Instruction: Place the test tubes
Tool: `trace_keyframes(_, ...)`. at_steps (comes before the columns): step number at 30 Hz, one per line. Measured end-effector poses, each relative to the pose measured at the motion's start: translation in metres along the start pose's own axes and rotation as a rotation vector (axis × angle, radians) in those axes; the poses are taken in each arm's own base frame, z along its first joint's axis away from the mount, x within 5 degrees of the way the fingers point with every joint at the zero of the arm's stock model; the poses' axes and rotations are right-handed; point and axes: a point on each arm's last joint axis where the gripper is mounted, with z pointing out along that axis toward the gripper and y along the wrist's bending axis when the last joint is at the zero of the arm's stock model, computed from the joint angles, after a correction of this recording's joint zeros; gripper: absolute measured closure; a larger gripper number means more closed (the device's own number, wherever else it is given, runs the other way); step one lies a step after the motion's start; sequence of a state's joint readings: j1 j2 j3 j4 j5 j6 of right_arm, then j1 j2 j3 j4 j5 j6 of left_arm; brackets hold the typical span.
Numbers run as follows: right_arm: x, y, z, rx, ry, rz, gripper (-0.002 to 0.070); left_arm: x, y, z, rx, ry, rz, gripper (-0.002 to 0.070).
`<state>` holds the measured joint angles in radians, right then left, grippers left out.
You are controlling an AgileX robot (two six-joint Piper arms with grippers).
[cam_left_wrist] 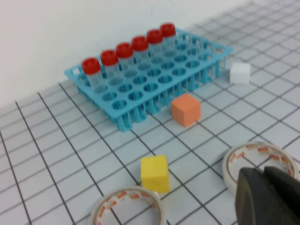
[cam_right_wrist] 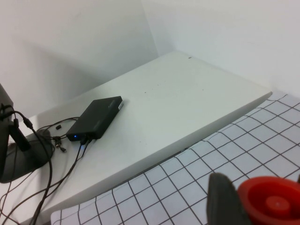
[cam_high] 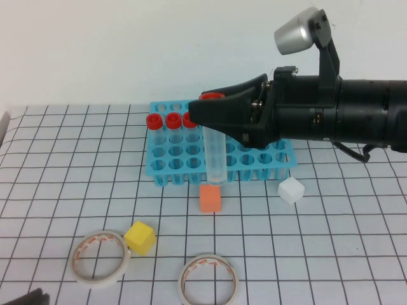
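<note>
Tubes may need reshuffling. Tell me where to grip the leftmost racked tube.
Its red cap, from straight above: it stands upright, lower body sunk in the rack. Right claw holds another tube over the rack front; left claw rests shut by the tape rolls.

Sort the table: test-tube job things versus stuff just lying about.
Job: blue rack; racked tubes; held tube in right gripper, at rack; left gripper, shut, at near-left corner.
Idle: orange cube; yellow cube; white cube; two tape rolls.

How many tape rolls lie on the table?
2 tape rolls: one left of the yellow cube, one front-centre. The left gripper, shut, is front-left; the right gripper holds a test tube by the blue rack.
</note>
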<state>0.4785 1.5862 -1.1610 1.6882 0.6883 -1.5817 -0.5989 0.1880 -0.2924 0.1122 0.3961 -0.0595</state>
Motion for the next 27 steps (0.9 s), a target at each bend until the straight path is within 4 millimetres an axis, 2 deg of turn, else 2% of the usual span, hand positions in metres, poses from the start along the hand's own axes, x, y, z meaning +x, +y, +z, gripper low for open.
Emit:
trace_keyframes(4,0.0,0.0,0.0,0.0,0.0,0.0,0.0394,0.005,0.0,-0.006,-0.003,-0.024,-0.002,0.0675)
trace_keyframes(24,0.0,-0.009,0.0,0.097,0.002,-0.034,0.0394,0.015,0.001,-0.006,-0.008,0.072,0.0,0.0676)
trace_keyframes(27,0.0,-0.014,-0.002,0.17,0.068,-0.06,0.0395,0.015,0.001,-0.006,-0.008,0.072,0.0,0.0676)
